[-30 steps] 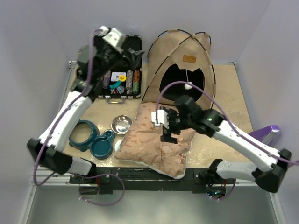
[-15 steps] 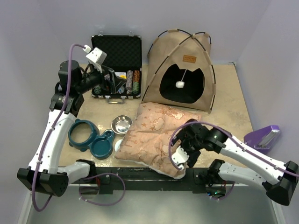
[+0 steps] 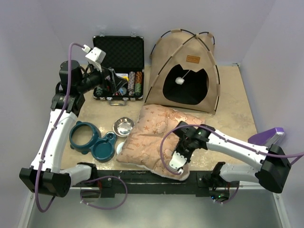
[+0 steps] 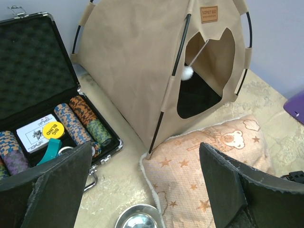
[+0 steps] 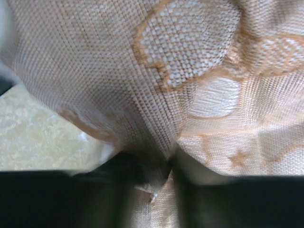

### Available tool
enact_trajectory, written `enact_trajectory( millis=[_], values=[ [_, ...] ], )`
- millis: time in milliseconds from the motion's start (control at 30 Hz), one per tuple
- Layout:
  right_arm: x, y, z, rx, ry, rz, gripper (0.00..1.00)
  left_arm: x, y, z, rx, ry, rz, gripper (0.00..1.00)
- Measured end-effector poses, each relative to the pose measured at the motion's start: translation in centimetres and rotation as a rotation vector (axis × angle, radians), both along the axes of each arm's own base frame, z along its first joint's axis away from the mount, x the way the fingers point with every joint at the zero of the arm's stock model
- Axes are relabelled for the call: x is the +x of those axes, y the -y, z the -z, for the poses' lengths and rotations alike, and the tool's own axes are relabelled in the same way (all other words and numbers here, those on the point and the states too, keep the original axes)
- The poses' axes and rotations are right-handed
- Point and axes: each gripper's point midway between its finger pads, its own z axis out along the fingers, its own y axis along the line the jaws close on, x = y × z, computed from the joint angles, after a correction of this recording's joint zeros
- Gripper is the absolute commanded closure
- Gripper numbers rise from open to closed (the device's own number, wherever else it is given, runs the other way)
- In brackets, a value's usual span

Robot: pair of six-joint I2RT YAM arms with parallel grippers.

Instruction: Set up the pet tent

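The table (image 3: 237, 109) carries the pet tent (image 3: 185, 66) at its far side, right of centre. The tent stands upright, its long axis vertical, with the black poles crossing at the peak. Its arched doorway faces the near edge, and a white pom-pom (image 3: 179, 80) hangs in the opening below the brown label (image 3: 192, 59).

Just near of the tent lies the pillow (image 3: 152, 137), flat, one corner reaching over the near edge.

The right arm stretches low from its base leftward, wrist bent down at that near corner. The right gripper (image 3: 179, 170) stands narrow, with pillow cloth bunched between its fingers in the wrist view.

The left arm rises tall on the left, forearm level. The left gripper (image 3: 110, 81) is spread wide and holds nothing, hanging over the open chip case (image 3: 118, 66) and aimed towards the tent.

Near the left arm sit a teal double bowl (image 3: 92, 142) and a steel bowl (image 3: 124, 126).
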Motion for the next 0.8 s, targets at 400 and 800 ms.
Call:
enact_trajectory(
  millis=[400,800],
  values=[
    [-1.4,-8.7,-23.3,0.657,-0.198,0.282,1.00,1.6,-1.0,-0.1,-0.005,-0.014,-0.033,0.06],
    [1.2,-5.8,-30.8,0.936,-0.819,0.754,1.00,4.5,-3.4,-1.6,-0.042,-0.022,-0.070,0.09]
  ],
)
